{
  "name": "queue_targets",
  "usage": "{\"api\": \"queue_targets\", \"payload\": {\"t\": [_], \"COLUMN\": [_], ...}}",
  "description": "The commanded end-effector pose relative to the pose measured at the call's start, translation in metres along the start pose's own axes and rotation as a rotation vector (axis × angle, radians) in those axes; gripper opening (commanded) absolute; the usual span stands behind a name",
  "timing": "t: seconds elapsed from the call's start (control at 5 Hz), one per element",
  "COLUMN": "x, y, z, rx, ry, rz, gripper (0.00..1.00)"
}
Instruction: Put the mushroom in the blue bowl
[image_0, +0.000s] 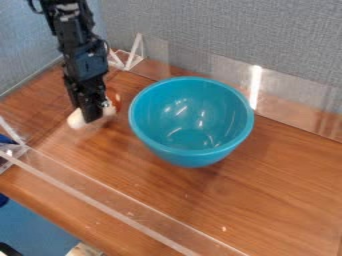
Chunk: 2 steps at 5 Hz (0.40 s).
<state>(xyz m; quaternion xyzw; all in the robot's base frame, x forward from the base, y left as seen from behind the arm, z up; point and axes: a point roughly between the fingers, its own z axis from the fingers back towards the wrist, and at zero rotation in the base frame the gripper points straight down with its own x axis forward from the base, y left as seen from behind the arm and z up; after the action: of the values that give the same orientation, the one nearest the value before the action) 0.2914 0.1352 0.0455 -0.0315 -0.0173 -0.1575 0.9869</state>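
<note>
Pale-stemmed mushroom (83, 121) with reddish-brown cap hanging tilted at nine o'clock of the blue bowl (191, 121), bowl sitting upright, glossy, the two staying apart

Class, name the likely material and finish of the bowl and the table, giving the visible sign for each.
Bowl: probably plastic, smooth and glossy; its even blue wall carries small bright highlights, though glazed ceramic cannot be ruled out.

Table: wood or a wood-look laminate, with a slight sheen; the sign is its warm brown colour with faint streaks and soft reflections.
</note>
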Motion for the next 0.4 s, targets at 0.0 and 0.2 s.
{"api": "queue_targets", "payload": {"t": [0.0, 0.2], "x": [-0.0029, -0.0086], "y": [0.0173, 0.0224], "z": [-0.0002, 0.0058], "rx": [0.031, 0.019], "ry": [-0.029, -0.054], "rz": [0.03, 0.048], "gripper": [0.0, 0.0]}}
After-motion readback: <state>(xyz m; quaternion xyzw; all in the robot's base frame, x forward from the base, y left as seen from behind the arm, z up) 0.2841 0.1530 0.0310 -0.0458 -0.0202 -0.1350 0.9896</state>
